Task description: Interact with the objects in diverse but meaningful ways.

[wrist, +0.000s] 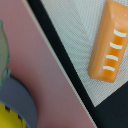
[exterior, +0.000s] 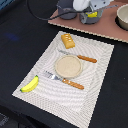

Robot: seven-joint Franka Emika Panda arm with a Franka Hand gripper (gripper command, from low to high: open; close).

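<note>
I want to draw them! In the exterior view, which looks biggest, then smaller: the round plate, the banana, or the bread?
1. Round plate, clearly biggest.
2. Banana.
3. Bread loaf.
Banana and bread look close in size; the banana looks longer but thinner, so that order is unsure.

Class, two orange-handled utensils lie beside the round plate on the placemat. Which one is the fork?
The fork lies on the plate's banana side, showing tines; the knife, near the bread loaf, has a plain blade.

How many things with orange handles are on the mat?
2. A knife lies just past the round plate, toward the bread loaf. A fork lies on the plate's near side, nearer the banana. None seem hidden.
</note>
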